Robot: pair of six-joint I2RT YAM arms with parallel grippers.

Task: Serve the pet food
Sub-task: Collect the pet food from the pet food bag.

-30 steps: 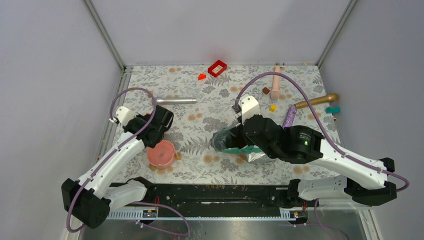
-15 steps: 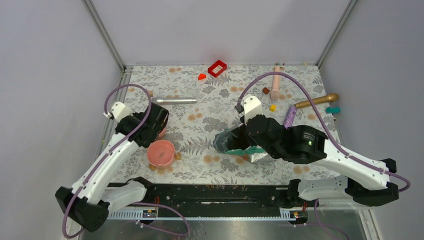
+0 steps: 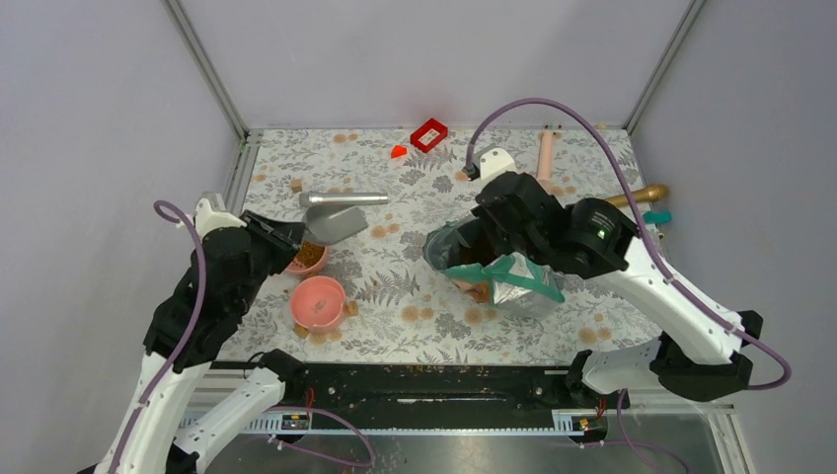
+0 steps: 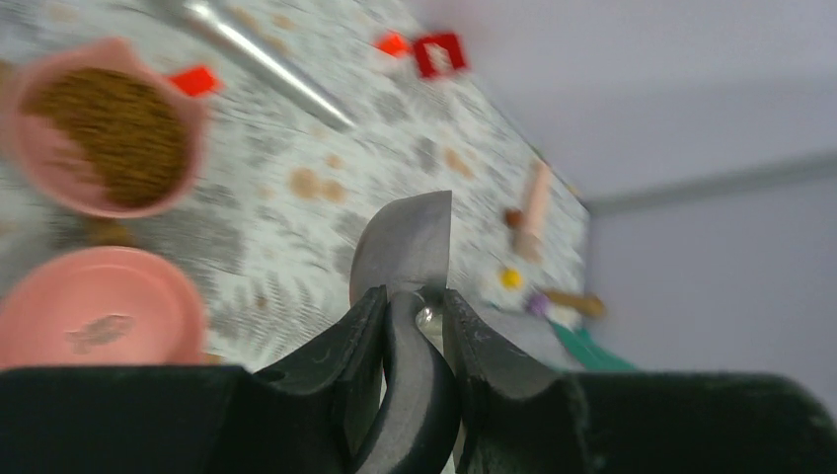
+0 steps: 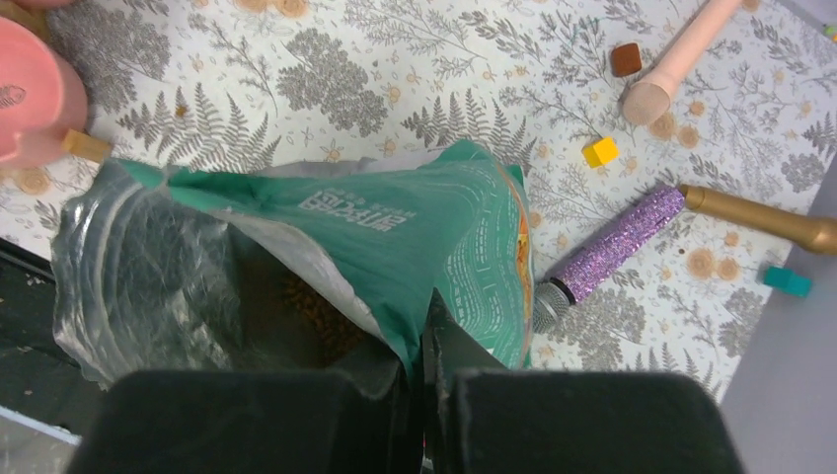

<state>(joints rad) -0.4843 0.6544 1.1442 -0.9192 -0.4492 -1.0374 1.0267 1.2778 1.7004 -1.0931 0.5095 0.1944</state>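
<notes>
Fern-print table (image 3: 395, 267) beneath pouch (image 3: 505, 273) (grey walls (image 3: 434, 59))

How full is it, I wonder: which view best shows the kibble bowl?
Left wrist: the kibble bowl shows its filled inside, blurred. Top external: partly hidden by the left arm; right wrist: absent.

Fern-printed table (image 3: 395, 286): two pink bowls sit close to the left gripper (image 4: 413, 301), the full bowl (image 4: 49, 163) holding kibble (image 4: 109, 118), the other bowl (image 4: 148, 296) empty. A steel rod (image 3: 345, 197) lies just beyond it, a red box (image 3: 429, 134) and red wedge (image 3: 399, 152) farther off. Past the right gripper (image 5: 426, 336): a glittery purple microphone (image 5: 617, 242), gold handle (image 5: 760, 219), yellow cube (image 5: 599, 152), brown block (image 5: 625, 59), wooden peg (image 5: 681, 54) and teal block (image 5: 787, 281).
</notes>
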